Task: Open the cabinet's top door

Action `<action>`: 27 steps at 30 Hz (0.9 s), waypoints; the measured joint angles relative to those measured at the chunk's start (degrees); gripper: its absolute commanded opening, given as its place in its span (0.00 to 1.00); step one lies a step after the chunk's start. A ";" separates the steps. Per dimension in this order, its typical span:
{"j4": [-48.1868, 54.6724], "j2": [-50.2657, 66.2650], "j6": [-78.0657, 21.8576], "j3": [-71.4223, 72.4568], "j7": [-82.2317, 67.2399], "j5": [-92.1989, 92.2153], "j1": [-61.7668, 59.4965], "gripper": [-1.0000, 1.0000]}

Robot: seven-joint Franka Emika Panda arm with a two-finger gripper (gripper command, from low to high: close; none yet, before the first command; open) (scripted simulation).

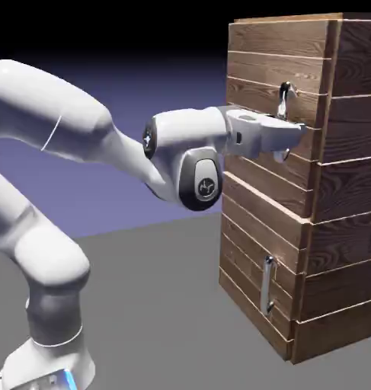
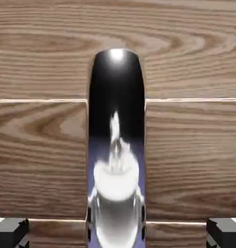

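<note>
Fingertips (image 2: 10, 231) appear at the two bottom corners of the hand view, set well apart. Between them we see the silver bar handle (image 2: 116, 145) running straight up the middle of the frame. A clear strip of wood shows on each side between handle and tip, so we read the jaws as spread, with no contact on the bar. The polished bar mirrors the pale hand. Behind it, the plank face of the top door (image 2: 187, 155) fills the view, crossed by pale seams.

In the exterior view, the gripper (image 1: 283, 141) is held level against the upper front of the cabinet (image 1: 348, 190), with the handle's upper end showing just above it. The top door looks flush with the cabinet body; we see no gap. The shorter door's handle (image 1: 267, 283) sits lower down, well apart from the gripper.
</note>
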 measured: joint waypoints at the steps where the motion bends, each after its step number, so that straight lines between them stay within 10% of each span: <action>1: -0.94 -0.41 0.05 2.07 -0.56 1.54 -2.01 0.00; 14: -11.77 -9.49 -1.34 28.86 -3.24 20.32 -26.54 0.00; 27: -10.32 -11.41 2.83 41.12 27.18 -4.63 -51.40 0.00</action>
